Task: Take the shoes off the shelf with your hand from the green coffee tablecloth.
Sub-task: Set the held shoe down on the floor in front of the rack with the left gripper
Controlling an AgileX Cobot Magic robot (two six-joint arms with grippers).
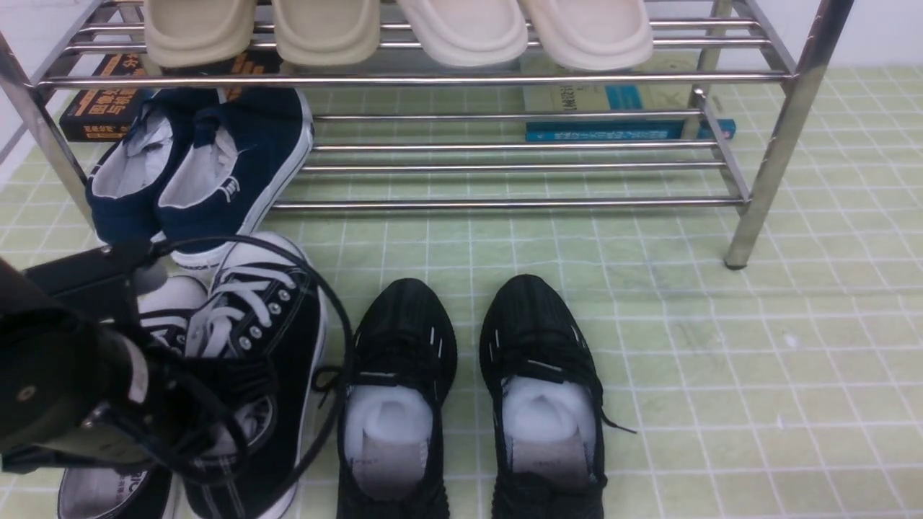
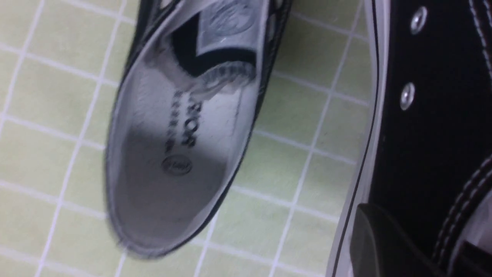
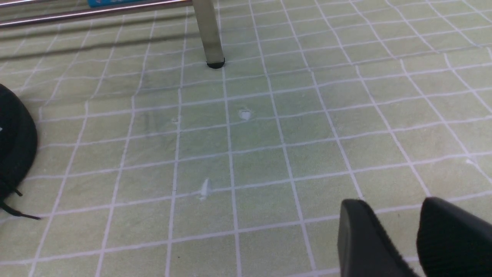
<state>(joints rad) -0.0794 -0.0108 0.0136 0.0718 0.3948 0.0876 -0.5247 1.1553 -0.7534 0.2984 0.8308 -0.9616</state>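
The shoes, black canvas with white laces, are off the shelf (image 1: 505, 78) at the front left of the green coffee tablecloth (image 1: 721, 360). One shoe (image 1: 281, 339) is caught at its side wall by my left gripper (image 1: 231, 404), the hand, which is shut on it. In the left wrist view one finger (image 2: 384, 246) presses the outside of this shoe (image 2: 423, 115). The other shoe (image 2: 177, 154) lies beside it on the cloth, grey insole showing. My right gripper (image 3: 399, 223) hovers open over bare cloth, holding nothing.
Navy slip-ons (image 1: 209, 166) sit on the shelf's lower tier at the left. Beige slippers (image 1: 324, 29) fill the top tier. Two all-black knit sneakers (image 1: 396, 389) stand right of the canvas pair. Books (image 1: 620, 130) lie behind the shelf. A chrome leg (image 1: 764, 180) stands at the right.
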